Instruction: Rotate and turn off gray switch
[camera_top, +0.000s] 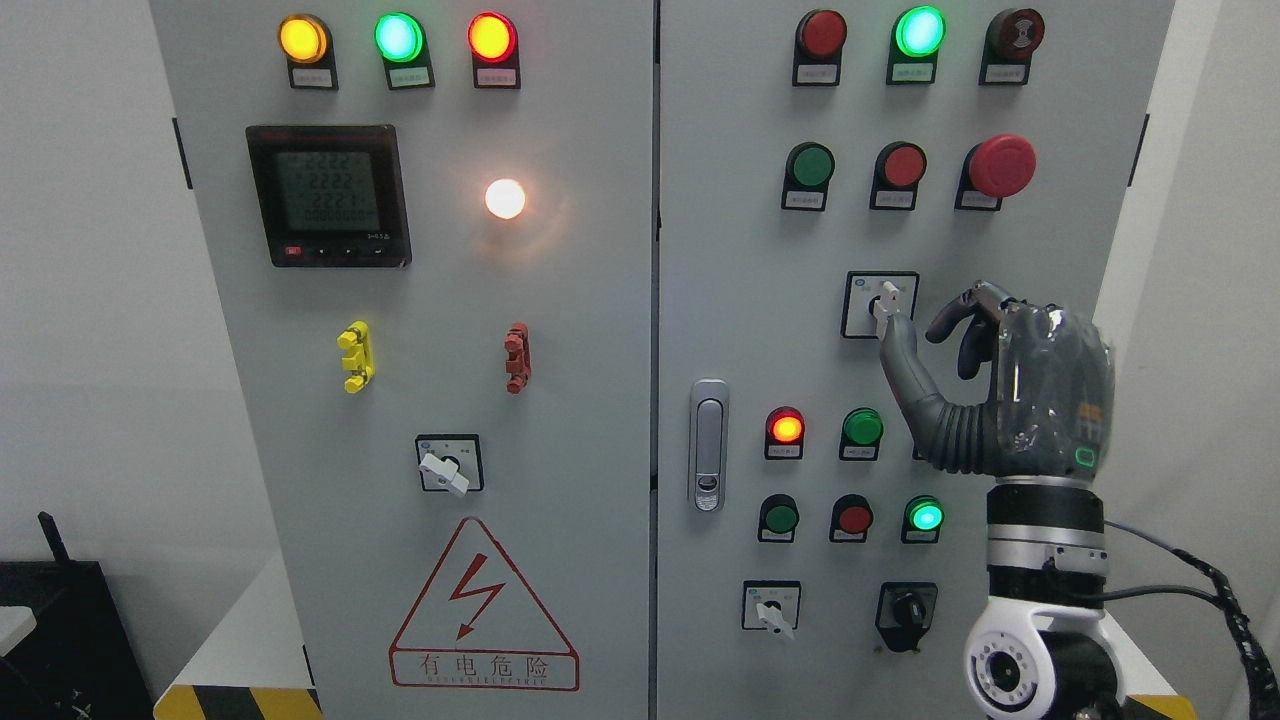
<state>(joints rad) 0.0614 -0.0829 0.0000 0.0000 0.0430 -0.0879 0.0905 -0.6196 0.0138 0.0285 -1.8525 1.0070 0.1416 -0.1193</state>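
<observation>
Gray switch (884, 300), a small rotary knob with a pale lever on a square plate, sits right of centre in the frame on the right door of the cabinet (740, 250). We see our right hand (1010, 390) rising from the lower right, thumb tip touching the lever, other fingers loosely curled and grasping nothing.

The panel carries four rotary switches (881, 303), one meter (328, 195), one door latch (708, 445), one warning triangle (483, 605), one robot hand (1000, 370).
</observation>
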